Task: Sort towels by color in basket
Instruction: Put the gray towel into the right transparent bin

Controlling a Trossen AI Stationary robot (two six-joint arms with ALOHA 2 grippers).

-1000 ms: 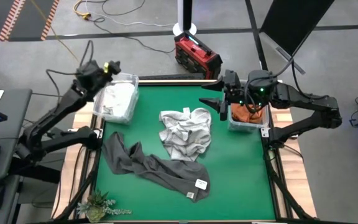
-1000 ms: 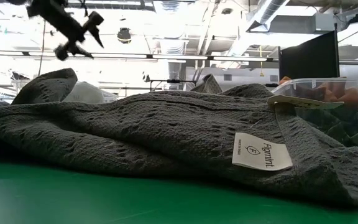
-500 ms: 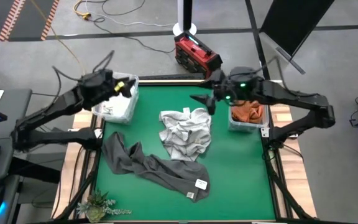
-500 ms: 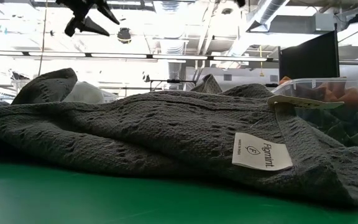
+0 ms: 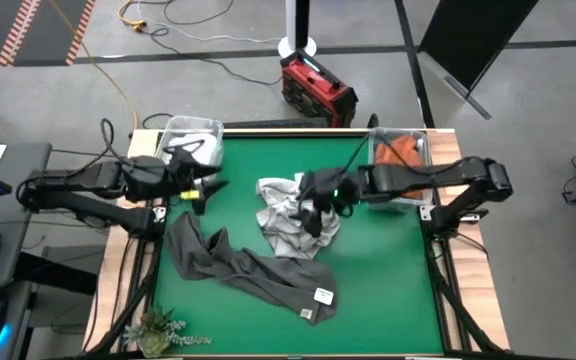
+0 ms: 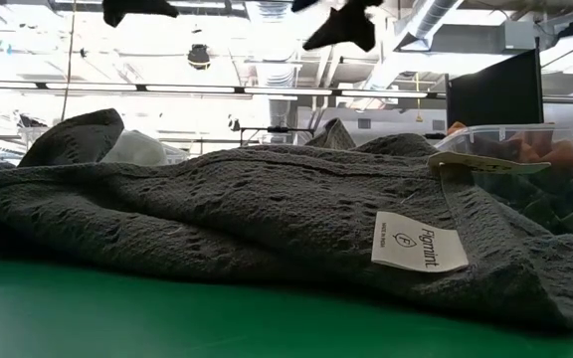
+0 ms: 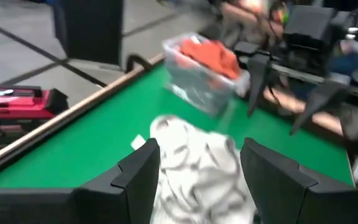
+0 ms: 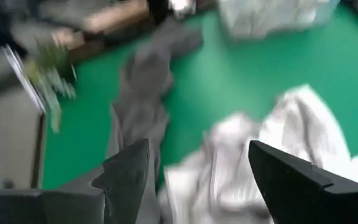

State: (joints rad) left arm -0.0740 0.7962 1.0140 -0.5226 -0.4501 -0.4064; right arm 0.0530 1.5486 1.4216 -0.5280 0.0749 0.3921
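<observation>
1. Green table (image 5: 388,270) w/ two towels not yet sorted: light grey towel (image 5: 298,215) bunched mid-table, dark grey towel (image 5: 243,265) strung out toward the near edge, label showing at its end.
2. Change 1: right gripper (image 5: 313,203) has swung off the right bin (image 5: 398,150) and across to the light grey towel. It's now over that towel's top-right part; it isn't touching the cloth. Jaws spread wide, nothing between them; right wrist view shows the cloth just past the two fingers.
3. Rust orange towel (image 5: 400,152) sits in the right bin, uncovered now the arm has cleared. I read that as orange sorted.
4. Change 2: left gripper (image 5: 205,187) has swung away from the left bin (image 5: 190,135) and across to the table's left edge, pointing in toward the light grey towel. Jaws partly open, empty. Left wrist view looks across the towel to the orange bin.
5. White cloth (image 5: 186,152) shows in the left bin, partly hidden by the arm's cables.
6. My take: both arms done w/ drop-offs, next pick is the light grey towel, right arm leading.
7. Risk, as I judge it: the bunched cloth may give only a thin fold to a pinch, so I'd go deep at a thick ridge.
</observation>
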